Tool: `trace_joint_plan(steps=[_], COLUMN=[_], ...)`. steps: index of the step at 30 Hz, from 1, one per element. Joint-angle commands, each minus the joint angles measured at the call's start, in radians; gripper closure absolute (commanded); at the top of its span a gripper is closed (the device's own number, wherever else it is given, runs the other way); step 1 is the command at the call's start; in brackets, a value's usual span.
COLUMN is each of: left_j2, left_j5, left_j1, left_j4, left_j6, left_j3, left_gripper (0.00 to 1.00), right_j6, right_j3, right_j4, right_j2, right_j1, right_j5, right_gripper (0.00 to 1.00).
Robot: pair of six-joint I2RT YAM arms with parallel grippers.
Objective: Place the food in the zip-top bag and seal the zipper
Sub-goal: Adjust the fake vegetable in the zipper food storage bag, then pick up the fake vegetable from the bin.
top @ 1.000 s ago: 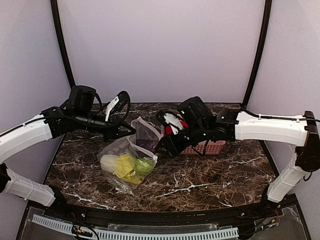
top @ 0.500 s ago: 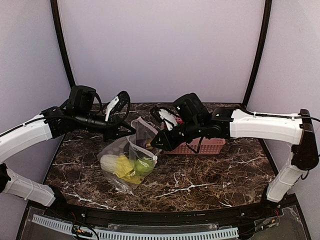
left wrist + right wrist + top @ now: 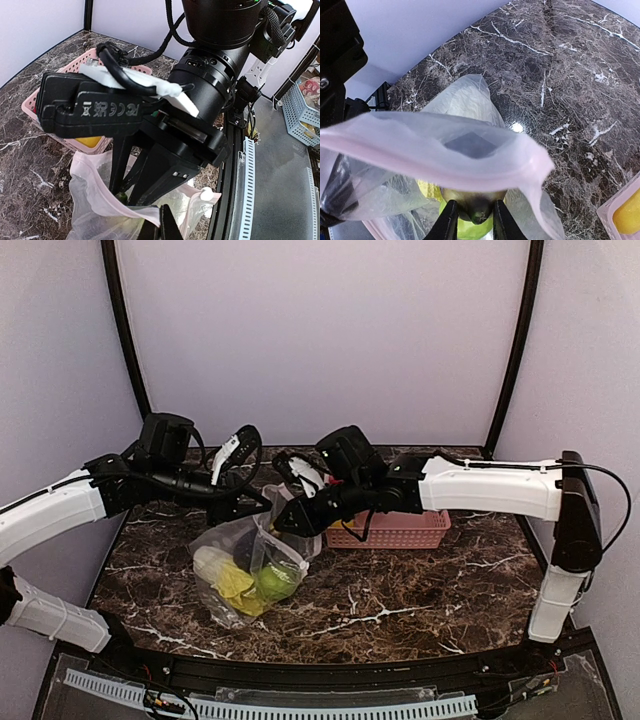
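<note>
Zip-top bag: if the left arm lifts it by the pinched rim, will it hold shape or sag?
Likely sags: the zip-top bag is thin film, its rim folded over in the right wrist view. The cabbage and green piece inside would probably slump to the lowest corner. The left gripper pinches one spot, so the mouth may droop shut.

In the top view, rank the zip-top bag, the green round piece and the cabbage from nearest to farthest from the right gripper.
1. zip-top bag: its mouth is at the right gripper, which grips a small dark piece.
2. green round piece: inside the bag, just under the gripper.
3. cabbage: inside the bag, farther left.
</note>
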State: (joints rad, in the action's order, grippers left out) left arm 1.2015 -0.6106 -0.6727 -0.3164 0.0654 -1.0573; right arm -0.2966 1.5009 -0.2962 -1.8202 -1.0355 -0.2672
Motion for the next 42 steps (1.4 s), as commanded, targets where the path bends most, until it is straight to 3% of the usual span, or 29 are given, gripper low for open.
trace_joint_plan(steps=[1,9,21,30,42], left_j2=[-0.012,-0.021,-0.029,-0.031,-0.031], left_j5=[-0.033,-0.022,-0.004,0.005,0.002], left_j1=[-0.006,-0.007,-0.007,-0.006,-0.006], left_j4=[0.026,0.026,0.023,0.023,0.023], left_j6=[-0.010,-0.007,-0.002,-0.001,-0.001], left_j3=[0.003,0.005,0.005,0.006,0.006], left_gripper=[0.99,0.99,0.99,0.99,0.99], right_j6=[-0.003,0.005,0.043,0.044,0.012], right_j3=[0.030,-0.002,-0.096,-0.079,-0.106], right_j4=[0.028,0.032,-0.066,-0.232,-0.285], right_j2=[-0.033,0.028,0.253,0.331,0.227], right_j1=[-0.021,-0.020,-0.017,0.078,0.334], right_j5=[-0.032,0.021,0.223,0.427,0.337], right_gripper=[0.77,0.47,0.20,0.10,0.06])
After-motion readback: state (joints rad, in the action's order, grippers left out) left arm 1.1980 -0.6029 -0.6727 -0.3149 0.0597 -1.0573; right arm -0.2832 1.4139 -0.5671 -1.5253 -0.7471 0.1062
